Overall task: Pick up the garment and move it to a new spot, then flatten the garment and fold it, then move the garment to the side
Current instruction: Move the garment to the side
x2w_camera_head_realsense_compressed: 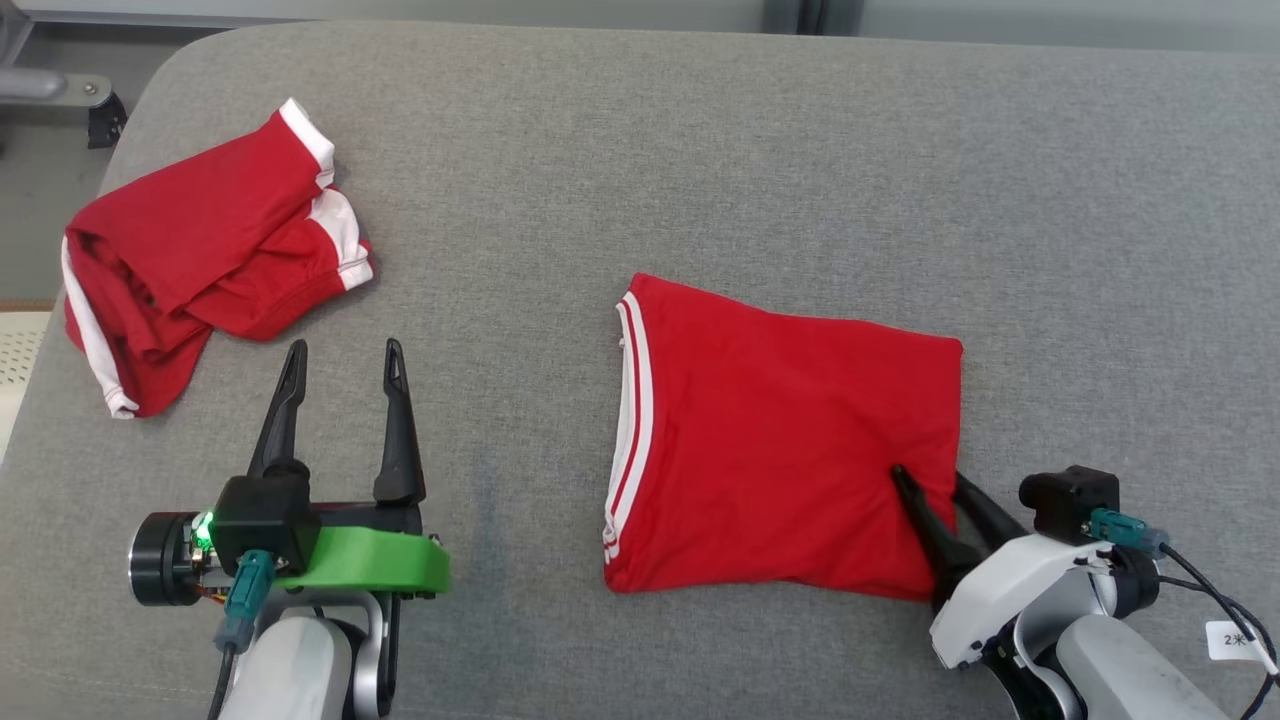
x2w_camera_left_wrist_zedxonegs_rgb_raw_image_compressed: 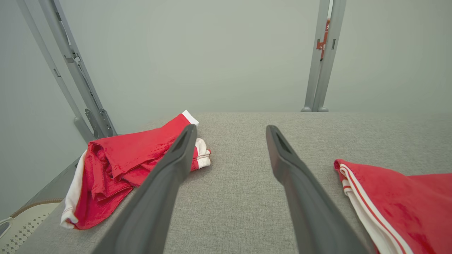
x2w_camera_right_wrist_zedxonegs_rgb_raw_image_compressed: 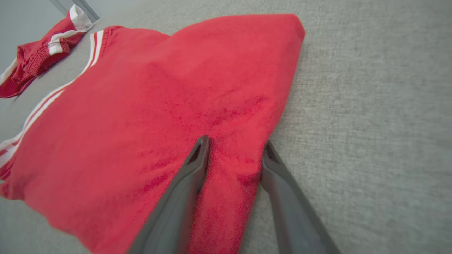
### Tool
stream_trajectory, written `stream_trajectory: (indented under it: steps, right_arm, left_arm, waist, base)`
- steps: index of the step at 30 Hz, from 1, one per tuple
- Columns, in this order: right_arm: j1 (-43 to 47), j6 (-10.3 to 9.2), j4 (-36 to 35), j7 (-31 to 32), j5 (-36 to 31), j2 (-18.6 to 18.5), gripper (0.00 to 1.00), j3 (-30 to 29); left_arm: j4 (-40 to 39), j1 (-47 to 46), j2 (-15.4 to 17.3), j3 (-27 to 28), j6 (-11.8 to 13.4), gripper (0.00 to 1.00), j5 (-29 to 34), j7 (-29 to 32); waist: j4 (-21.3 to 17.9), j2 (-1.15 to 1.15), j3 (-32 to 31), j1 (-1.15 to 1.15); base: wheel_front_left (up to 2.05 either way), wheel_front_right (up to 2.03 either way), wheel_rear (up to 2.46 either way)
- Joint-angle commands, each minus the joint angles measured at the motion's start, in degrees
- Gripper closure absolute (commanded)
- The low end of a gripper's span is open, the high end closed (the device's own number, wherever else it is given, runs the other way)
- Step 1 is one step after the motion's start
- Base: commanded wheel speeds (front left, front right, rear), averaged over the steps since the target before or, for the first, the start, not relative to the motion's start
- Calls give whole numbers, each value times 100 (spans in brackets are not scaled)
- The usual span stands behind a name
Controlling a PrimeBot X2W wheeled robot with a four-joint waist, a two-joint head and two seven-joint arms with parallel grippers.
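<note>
A folded red garment with white stripes along its left edge lies flat on the grey padded surface, right of centre. My right gripper is at the garment's near right edge, one finger on top and one at the edge, closing on the red cloth; creases spread from the right gripper. My left gripper stands open over bare surface to the garment's left, holding nothing. In the left wrist view the left gripper points across the surface, the striped garment at its right.
A second red garment with white trim lies crumpled at the far left, close to the surface's left edge; it shows as the crumpled garment and the crumpled garment in the wrist views. Metal frame posts stand behind the surface.
</note>
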Motion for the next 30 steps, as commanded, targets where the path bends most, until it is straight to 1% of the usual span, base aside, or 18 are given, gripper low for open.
stream_trajectory:
  steps: [1,5,8,15,20,23,26,30]
  right_arm:
    - [41,-4,136,40,59,-16,100,166]
    - [-80,-8,57,-254,127,-198,100,264]
    - [-127,-13,41,-400,206,-320,100,245]
    - [-189,-8,-44,-586,325,-595,100,127]
    - [-472,-7,-29,-631,453,-795,100,93]
    - [-746,-7,33,-648,573,-891,100,92]
    - [-1231,-7,159,-668,679,-998,100,158]
    - [-2040,-7,437,-675,842,-1232,100,246]
  left_arm:
    - [-13,-18,0,37,-32,0,78,-16]
    - [-62,-41,-16,85,-51,0,172,-16]
    - [-103,-15,-2,110,-87,0,224,-17]
    - [-233,-191,-14,80,-202,0,304,-17]
    - [-388,-353,45,64,-221,0,408,-17]
    - [-443,-477,79,39,-224,0,471,-16]
    - [-508,-621,108,24,-219,0,512,-6]
    - [-604,-919,126,-40,-260,0,574,48]
  waist:
    - [-90,0,14,0]
    - [-311,0,58,0]
    - [-575,0,88,0]
    - [-1245,0,298,0]
    - [-1659,0,533,0]
    - [-1794,0,706,0]
    - [-1861,0,946,0]
    - [-1792,0,1392,0]
  base:
    - [0,0,0]
    - [0,0,0]
    - [0,0,0]
    - [0,0,0]
    - [0,0,0]
    - [0,0,0]
    - [0,0,0]
    - [0,0,0]
